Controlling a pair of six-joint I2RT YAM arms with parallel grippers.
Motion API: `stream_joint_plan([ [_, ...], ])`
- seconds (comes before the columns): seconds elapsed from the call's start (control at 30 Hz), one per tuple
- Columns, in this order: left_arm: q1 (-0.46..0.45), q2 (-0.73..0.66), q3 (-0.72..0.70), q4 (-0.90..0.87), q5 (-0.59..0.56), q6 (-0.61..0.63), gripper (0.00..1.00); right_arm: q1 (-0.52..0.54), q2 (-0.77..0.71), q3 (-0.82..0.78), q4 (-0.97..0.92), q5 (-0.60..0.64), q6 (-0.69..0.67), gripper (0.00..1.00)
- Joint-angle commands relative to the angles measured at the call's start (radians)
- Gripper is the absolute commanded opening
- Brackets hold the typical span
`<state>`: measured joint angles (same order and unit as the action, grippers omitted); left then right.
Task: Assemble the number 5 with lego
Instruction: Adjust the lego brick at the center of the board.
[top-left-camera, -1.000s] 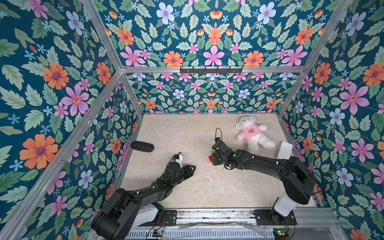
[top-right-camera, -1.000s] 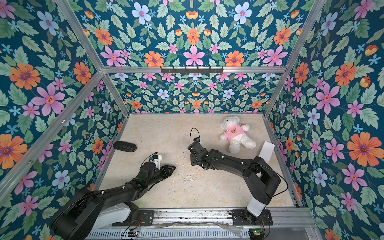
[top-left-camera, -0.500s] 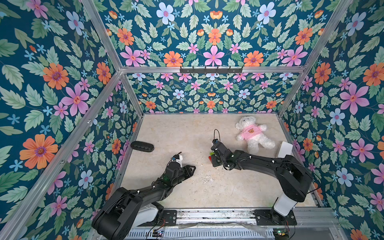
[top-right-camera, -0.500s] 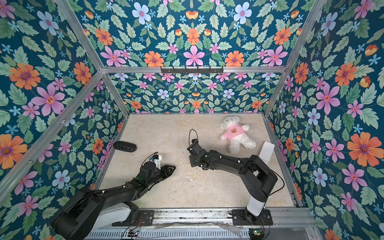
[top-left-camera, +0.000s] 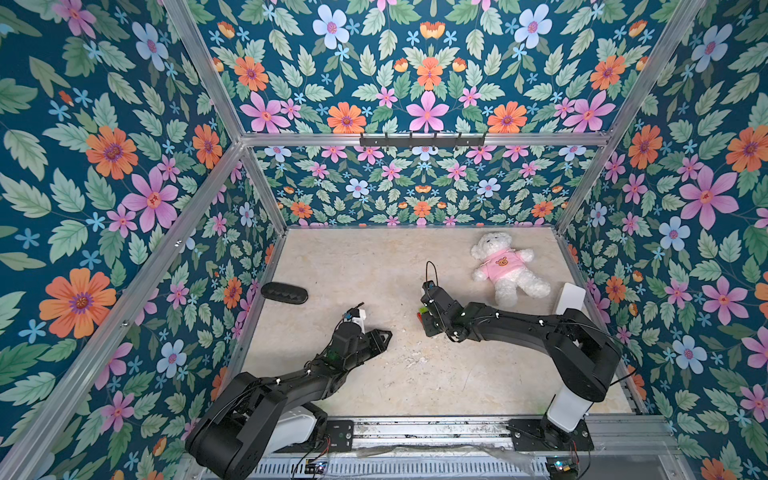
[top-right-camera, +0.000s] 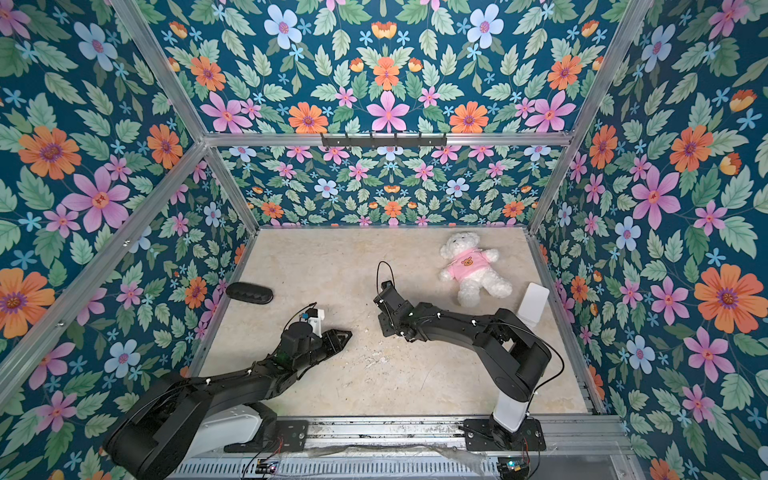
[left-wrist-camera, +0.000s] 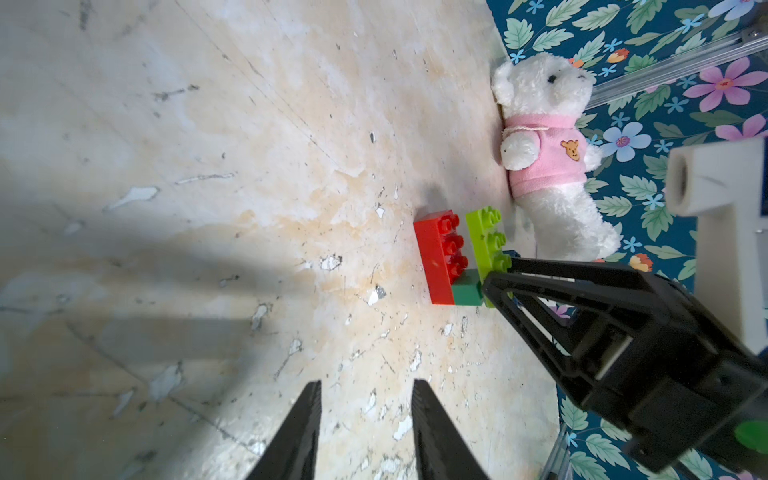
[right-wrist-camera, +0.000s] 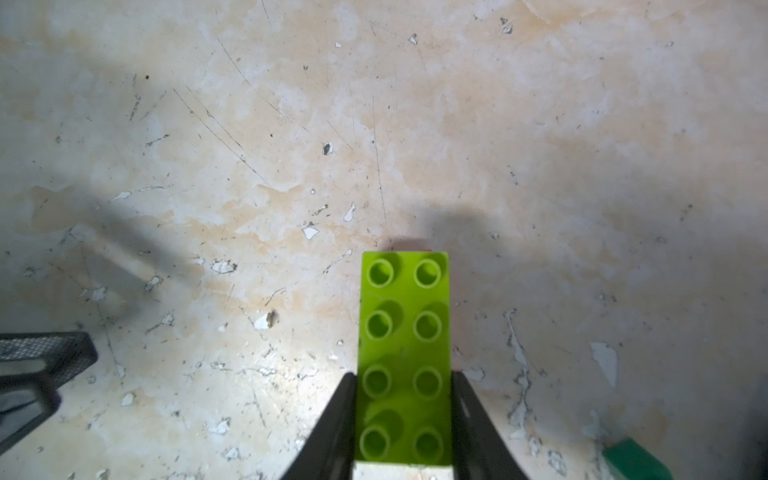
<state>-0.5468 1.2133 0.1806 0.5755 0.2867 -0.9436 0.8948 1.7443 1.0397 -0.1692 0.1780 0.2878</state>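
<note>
In the left wrist view a lego stack stands on the floor: a long red brick (left-wrist-camera: 440, 257) at the bottom, a small dark-green brick (left-wrist-camera: 467, 291) on one end of it, and a lime-green brick (left-wrist-camera: 484, 232) on top. My right gripper (left-wrist-camera: 500, 272) is shut on the lime brick's end. The right wrist view shows the lime brick (right-wrist-camera: 405, 316) studs-up between the right gripper's (right-wrist-camera: 403, 376) fingers. In a top view the right gripper (top-left-camera: 428, 320) hides most of the stack. My left gripper (left-wrist-camera: 366, 384) is open and empty, a short way left of the stack (top-left-camera: 384, 336).
A white teddy (top-left-camera: 505, 266) in a pink shirt lies behind the right arm. A black oval object (top-left-camera: 284, 293) rests by the left wall and a white block (top-left-camera: 571, 299) by the right wall. Something dark green (right-wrist-camera: 636, 461) lies on the floor beside the right gripper.
The right arm has edged very slightly leftward. The stack and the left arm look the same.
</note>
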Motion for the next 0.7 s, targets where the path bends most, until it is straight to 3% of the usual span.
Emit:
stream_joint_plan([
  [0.0,-0.001,0.008,0.01,0.008,0.002,0.008,0.4,0.002,0.008,-0.005,0.007,0.023,-0.017,0.27],
  [0.67,-0.001,0.04,0.019,0.017,0.006,0.006,0.4,0.009,-0.004,-0.109,0.115,0.003,-0.048,0.26],
])
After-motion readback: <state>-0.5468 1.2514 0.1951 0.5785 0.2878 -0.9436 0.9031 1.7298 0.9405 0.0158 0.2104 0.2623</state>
